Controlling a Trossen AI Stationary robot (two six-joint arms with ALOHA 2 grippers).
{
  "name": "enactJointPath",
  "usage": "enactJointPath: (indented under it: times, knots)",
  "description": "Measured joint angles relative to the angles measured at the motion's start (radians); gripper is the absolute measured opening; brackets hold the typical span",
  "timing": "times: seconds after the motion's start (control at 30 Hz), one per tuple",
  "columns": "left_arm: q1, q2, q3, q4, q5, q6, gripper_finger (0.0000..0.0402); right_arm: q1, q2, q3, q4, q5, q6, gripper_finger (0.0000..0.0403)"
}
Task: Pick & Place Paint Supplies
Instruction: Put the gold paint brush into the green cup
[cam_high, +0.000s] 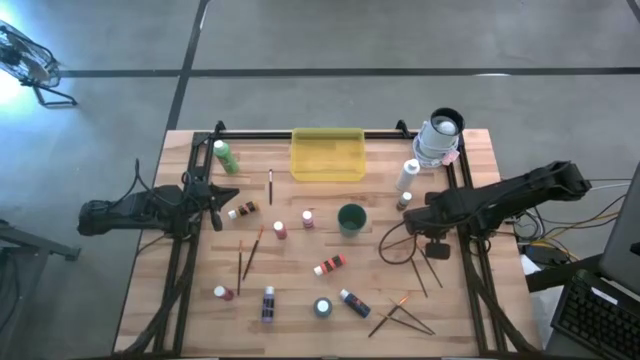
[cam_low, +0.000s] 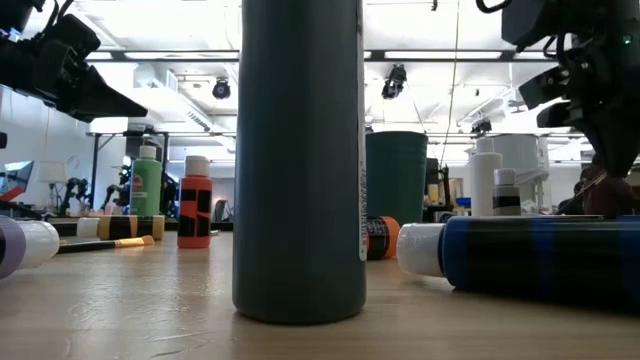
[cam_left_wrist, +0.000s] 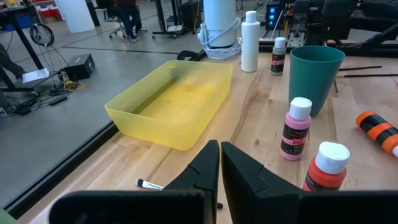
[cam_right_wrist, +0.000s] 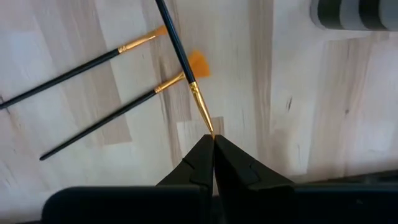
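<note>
Wood planks make up the table (cam_high: 150, 290) we work at, with grey floor around it; our left gripper (cam_left_wrist: 219, 163) hangs over the left side, fingers pressed together and empty, facing the yellow tray (cam_left_wrist: 171, 102) at the far edge; just beyond its tips stand a pink bottle (cam_left_wrist: 296, 129) and a red bottle (cam_left_wrist: 324, 167), with the green cup (cam_left_wrist: 316, 68) behind them and a white bottle (cam_left_wrist: 250, 41) farther back; our right gripper (cam_right_wrist: 212, 152) sits over the right side, fingers pressed together, and a dark-handled brush (cam_right_wrist: 181, 59) runs from their tips, its gold ferrule meeting them, though we cannot tell whether it is pinched; two more brushes (cam_right_wrist: 109, 121) lie flat on the wood just beside it; from above, other bottles are scattered across the middle and near edge, a green bottle (cam_high: 225, 156) stands near the far left corner, and loose brushes (cam_high: 400, 315) lie near the front right.
</note>
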Motion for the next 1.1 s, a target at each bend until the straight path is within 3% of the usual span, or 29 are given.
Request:
enactJointPath:
  times: [0.27, 1.1]
  knots:
    - [0.0, 0.0, 0.0, 0.0, 0.0, 0.0, 0.0023, 0.0, -0.034, 0.067, -0.046, 0.005, -0.021, 0.0008]
    - [0.0, 0.0, 0.0, 0.0, 0.0, 0.0, 0.0023, -0.003, -0.039, 0.452, -0.247, 0.229, 0.028, 0.0008]
